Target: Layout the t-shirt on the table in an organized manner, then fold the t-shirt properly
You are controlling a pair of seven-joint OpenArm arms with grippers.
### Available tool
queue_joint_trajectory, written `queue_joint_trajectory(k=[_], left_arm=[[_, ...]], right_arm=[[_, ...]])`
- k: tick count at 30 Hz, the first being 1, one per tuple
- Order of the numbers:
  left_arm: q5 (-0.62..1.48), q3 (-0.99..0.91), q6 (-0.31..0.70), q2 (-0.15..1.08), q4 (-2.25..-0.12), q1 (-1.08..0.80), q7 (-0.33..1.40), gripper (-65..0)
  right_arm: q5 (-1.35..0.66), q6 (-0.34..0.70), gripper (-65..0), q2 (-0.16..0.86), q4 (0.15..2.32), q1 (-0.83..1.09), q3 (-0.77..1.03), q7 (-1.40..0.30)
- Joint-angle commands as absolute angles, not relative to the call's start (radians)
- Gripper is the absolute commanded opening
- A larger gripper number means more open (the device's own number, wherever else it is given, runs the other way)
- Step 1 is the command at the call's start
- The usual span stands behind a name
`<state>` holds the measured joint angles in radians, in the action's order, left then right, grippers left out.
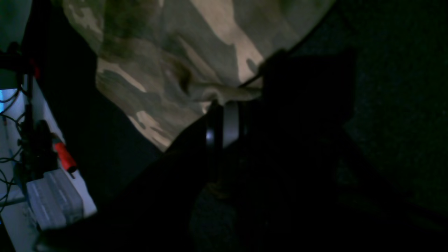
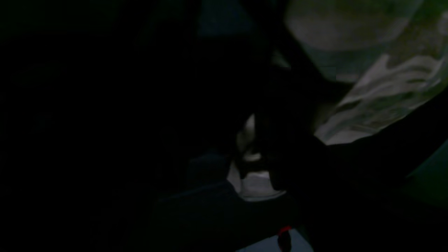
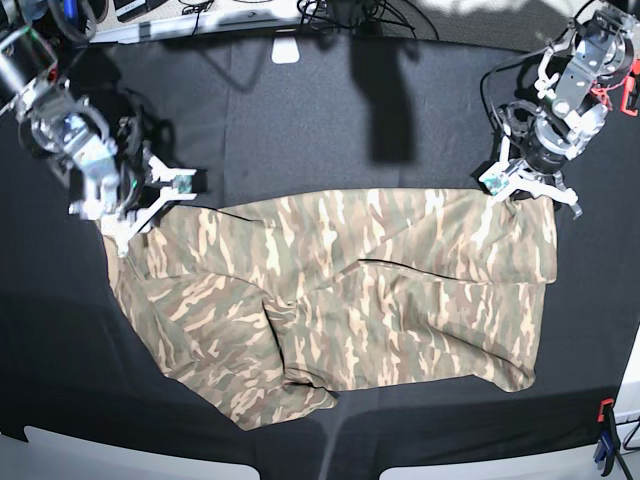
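Shirt position: the t-shirt lay spread across the desk, creased near the middle.
Jaws: left gripper pinched a far corner; right gripper was still part open at the other.
Risk: uneven pulling could slip a corner or bunch fabric.
Count: one shirt, two grippers.

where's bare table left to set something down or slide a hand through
The widest bare table is the band between the t-shirt and the far edge. A narrower strip runs along the near edge below the hem. Crowded: the shirt's top corners, where the left gripper and right gripper sit.
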<state>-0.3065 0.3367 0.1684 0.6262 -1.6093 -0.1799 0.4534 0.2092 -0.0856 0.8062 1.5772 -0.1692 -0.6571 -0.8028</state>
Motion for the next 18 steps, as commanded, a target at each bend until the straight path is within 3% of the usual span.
queue_joint_trajectory(k=[1, 18], left_arm=[[-0.309, 0.329, 0.157, 0.640, -1.623, -0.168, 0.445, -65.0], [-0.309, 0.329, 0.157, 0.641, -1.623, -0.168, 0.445, -65.0]], right_arm=[[0.224, -0.091, -32.5, 0.822, 1.585, -0.181, -0.648, -0.803], [0.259, -0.091, -32.5, 0.817, 1.698, -0.183, -0.648, -0.785]])
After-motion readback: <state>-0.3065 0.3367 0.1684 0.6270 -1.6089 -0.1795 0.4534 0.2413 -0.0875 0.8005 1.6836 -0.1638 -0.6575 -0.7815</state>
